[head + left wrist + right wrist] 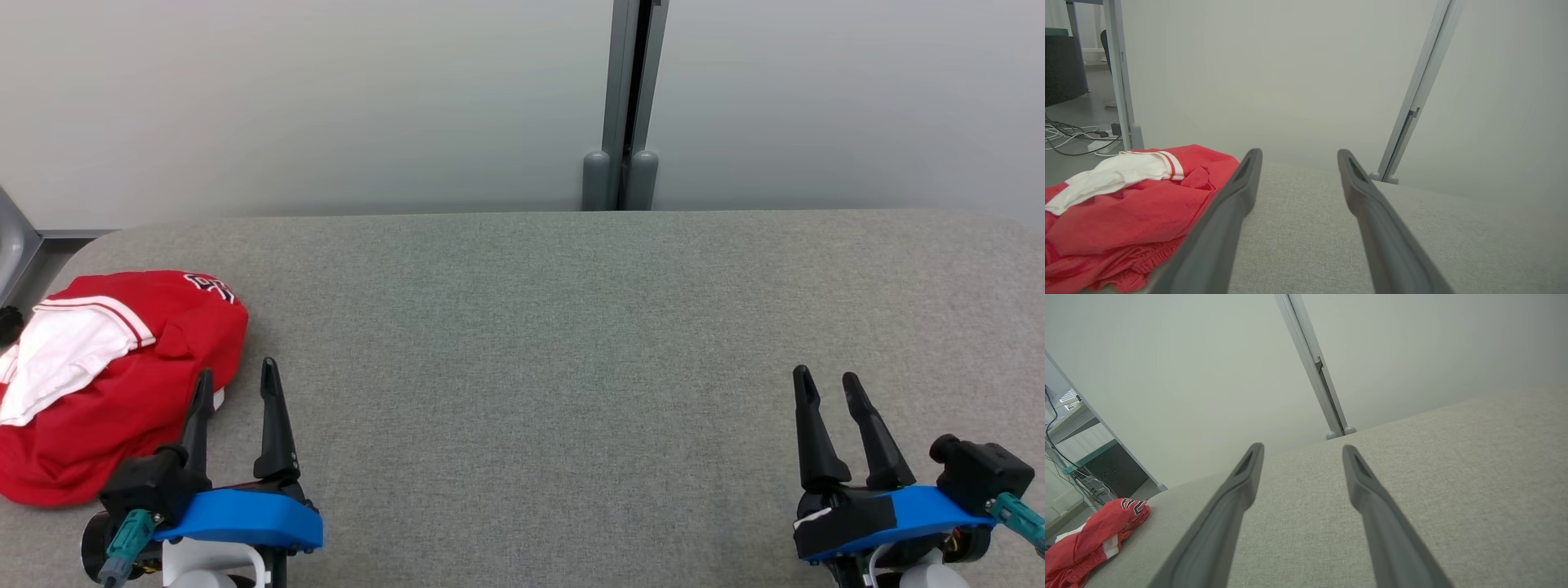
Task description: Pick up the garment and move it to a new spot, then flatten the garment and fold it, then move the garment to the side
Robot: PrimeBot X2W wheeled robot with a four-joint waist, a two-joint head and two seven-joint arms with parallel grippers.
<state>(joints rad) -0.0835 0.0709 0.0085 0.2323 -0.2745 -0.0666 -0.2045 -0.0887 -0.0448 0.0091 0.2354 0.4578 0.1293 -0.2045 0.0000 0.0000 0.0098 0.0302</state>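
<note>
L gripper [236, 369]: wide open, empty, tips just beside garment [139, 392]. R gripper [826, 374]: wide open too, empty, well apart from it, over table [522, 327]. Garment: red/white heap, bunched at table's L end, not yet lifted. Prob. first pick pending. Swing L over heap, drop onto thick fold, pinch several layers, not loose hem. Lift straight, then carry to mid table. Keep R clear til flattening. Risk: dragging heap off edge.

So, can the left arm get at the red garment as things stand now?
Probably yes. The red garment lies crumpled at the left end of the table, right beside the open left gripper; one finger overlaps its edge in the head view. Nothing stands between them.
</note>
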